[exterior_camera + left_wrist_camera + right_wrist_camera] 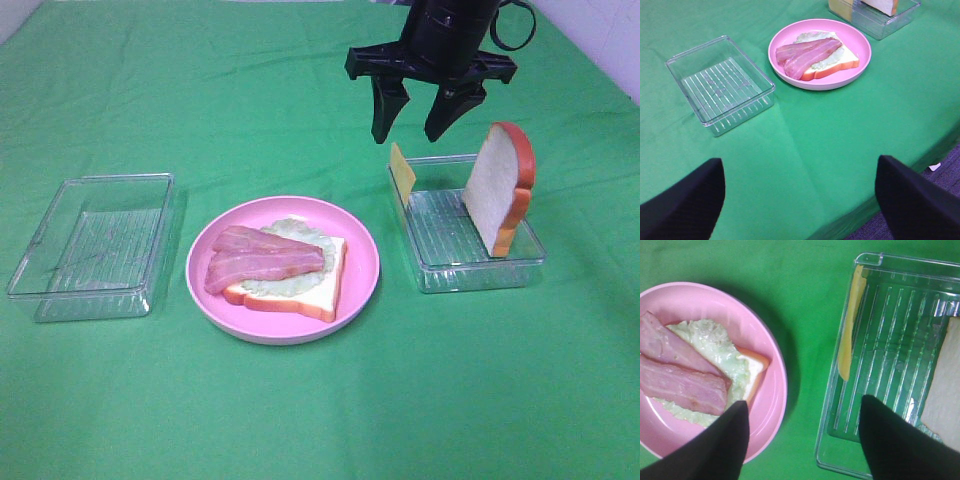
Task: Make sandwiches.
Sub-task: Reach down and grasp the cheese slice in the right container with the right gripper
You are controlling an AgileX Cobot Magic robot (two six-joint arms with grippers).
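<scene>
On the pink plate [360,290] lies a bread slice [320,295] topped with pale green lettuce [290,230] and bacon strips [262,262]; the stack also shows in the left wrist view [812,55] and the right wrist view [695,375]. A yellow cheese slice [402,172] leans on the left wall of the right clear tray [480,272], and a second bread slice [498,188] stands upright in it. My right gripper [414,128] hangs open and empty above the cheese [849,322]. My left gripper [800,200] is open and empty near the table's front edge.
An empty clear tray [95,245] sits left of the plate, also in the left wrist view [720,82]. Green cloth covers the table. The table's edge shows near the left gripper [920,155].
</scene>
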